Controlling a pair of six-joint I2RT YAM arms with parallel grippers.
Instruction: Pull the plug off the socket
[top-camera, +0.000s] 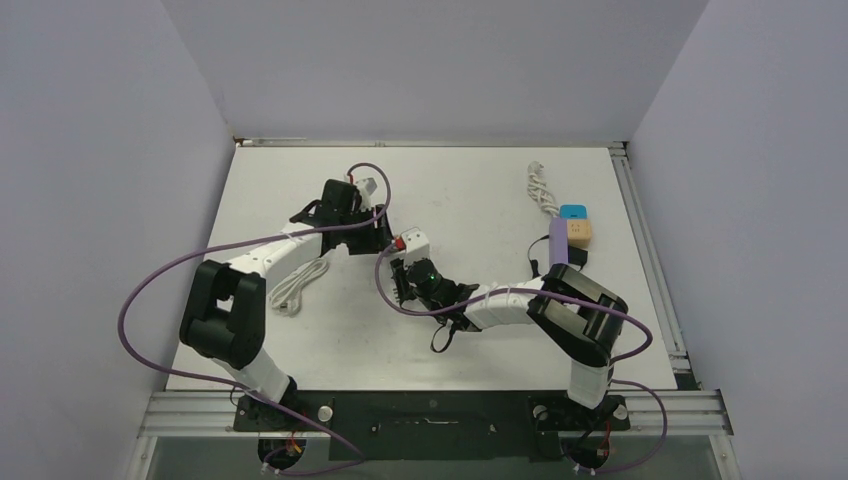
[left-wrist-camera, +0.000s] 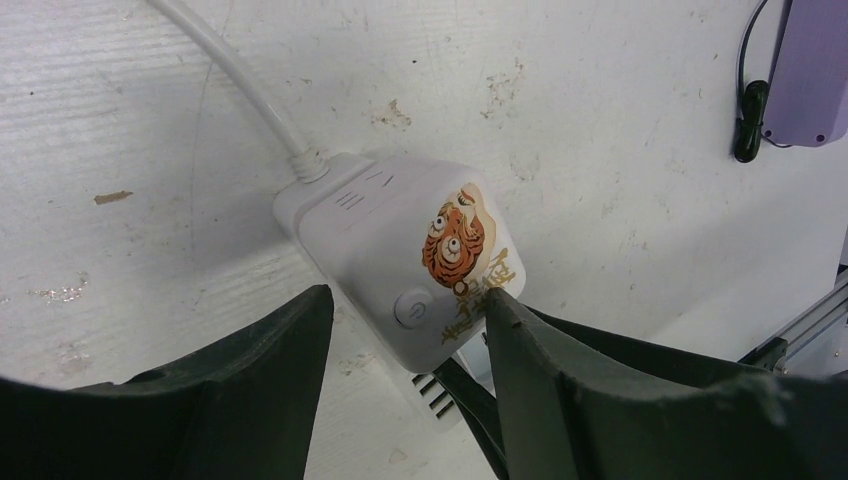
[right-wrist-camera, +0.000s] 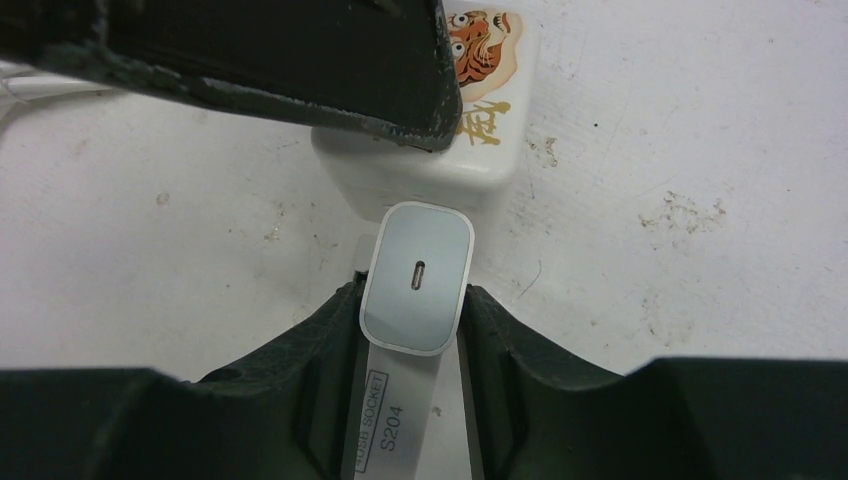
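I'm clamping the right gripper (right-wrist-camera: 413, 300) on the USB charger plug (right-wrist-camera: 417, 275), plugged into the white socket strip at 6 o'clock of the tiger cube (left-wrist-camera: 400, 250), mid-table. The left gripper (left-wrist-camera: 408, 298) is straddling the cube; can't tell if it's squeezing. Next, I reckon: a straight pull toward 6, cube braced.

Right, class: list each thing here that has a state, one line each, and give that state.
socket, lying on the table, cable attached
plug, against the socket's side, apparently still plugged in
right gripper, shut on the plug
left gripper, fingers astride the tiger cube, grip unclear
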